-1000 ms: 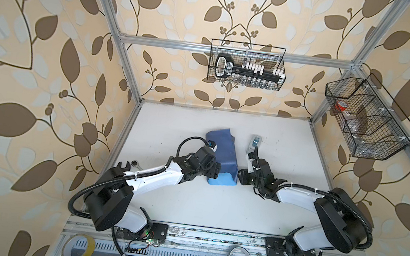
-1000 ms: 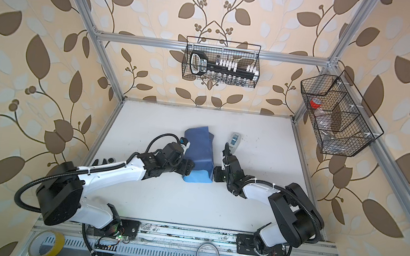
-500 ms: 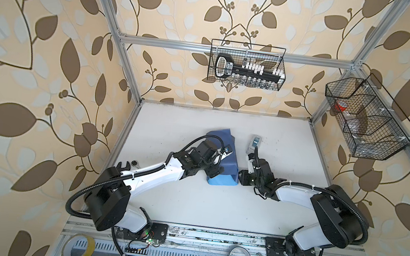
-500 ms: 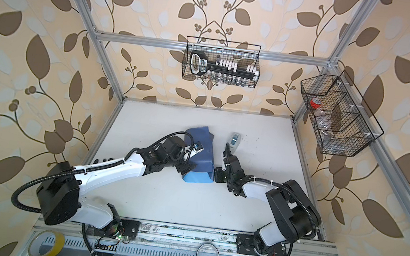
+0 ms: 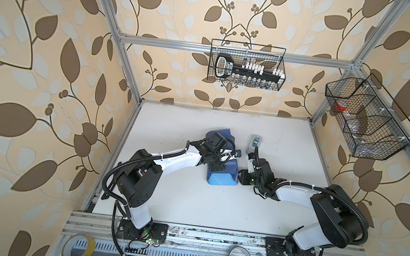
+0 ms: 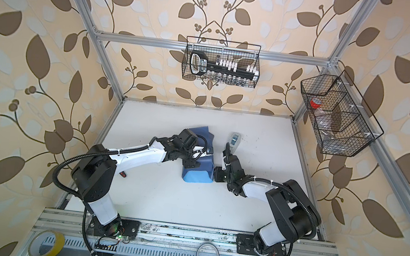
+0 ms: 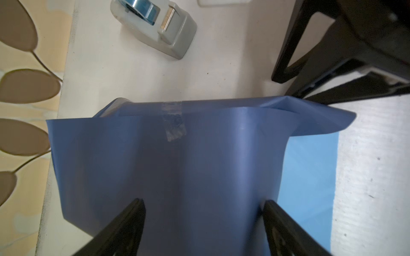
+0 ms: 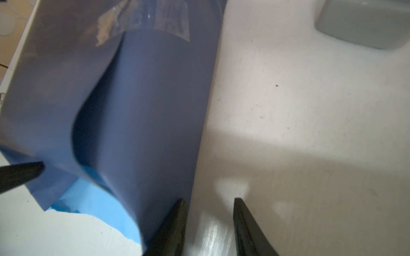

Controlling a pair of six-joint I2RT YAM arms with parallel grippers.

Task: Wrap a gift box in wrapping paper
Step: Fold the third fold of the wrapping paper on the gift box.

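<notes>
Wrapping paper (image 5: 221, 179) folded into bundle at mid table (image 5: 189, 211), light-blue flap nearest, dark face up. Left gripper (image 7: 204, 204) now over bundle top, earlier at its left flank; jaws spread wider, gripping nothing. Right gripper (image 8: 209, 201) unmoved, just beside bundle's right edge, jaws part-spread, empty. Tape strip (image 7: 174, 124) across seam on dark face. Tape dispenser (image 5: 254, 142) beyond.

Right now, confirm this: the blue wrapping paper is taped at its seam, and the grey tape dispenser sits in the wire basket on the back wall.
Only the dispenser's place is wrong. The tape dispenser stands on the table, a little apart from the wrapping paper, as the left wrist view shows. The rest holds: a strip of tape fastens the paper at its seam.
</notes>
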